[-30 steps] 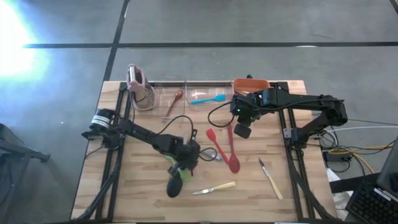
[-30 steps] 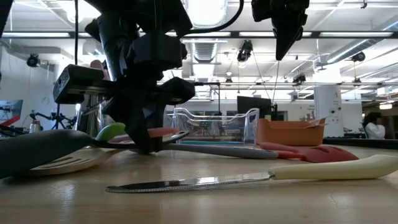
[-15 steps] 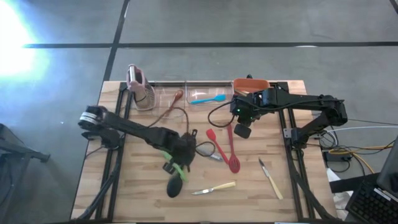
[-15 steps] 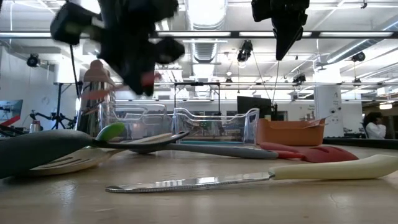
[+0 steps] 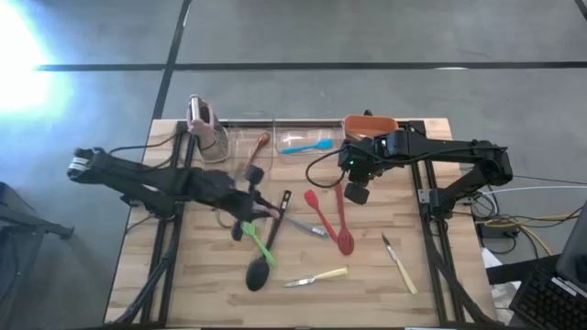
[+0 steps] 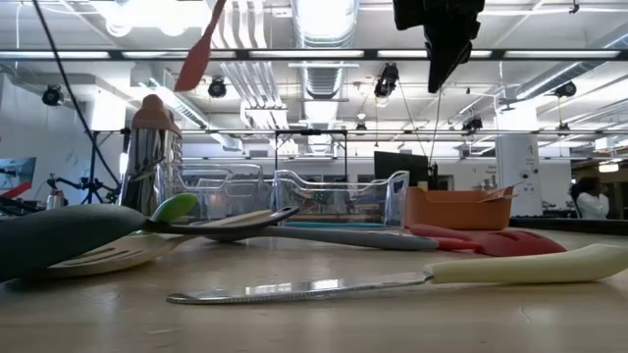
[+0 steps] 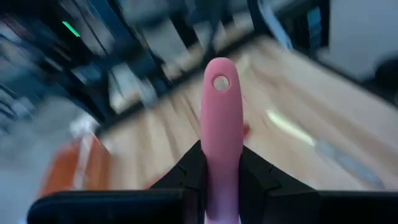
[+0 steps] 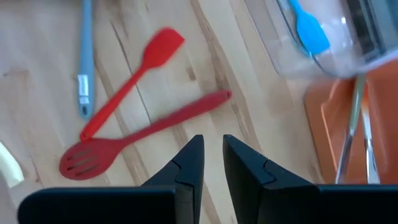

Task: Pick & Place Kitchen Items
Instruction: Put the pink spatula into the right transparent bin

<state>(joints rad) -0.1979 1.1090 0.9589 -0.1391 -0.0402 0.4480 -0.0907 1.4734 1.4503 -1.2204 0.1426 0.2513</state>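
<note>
Left wrist view: pink spatula [image 7: 221, 130] clamped in left gripper [image 7: 222, 167], handle end pointing out past the fingers.

High view: left gripper [image 5: 249, 174] is in the air just in front of the clear bins [image 5: 240, 139], so the drop lies a short way back toward that row; long axis needs lining up with the bin. Right gripper [image 5: 357, 193] waits nearly closed, holding nothing, above the red spatula [image 5: 318, 213], beside the orange bin [image 5: 371, 123].
</note>
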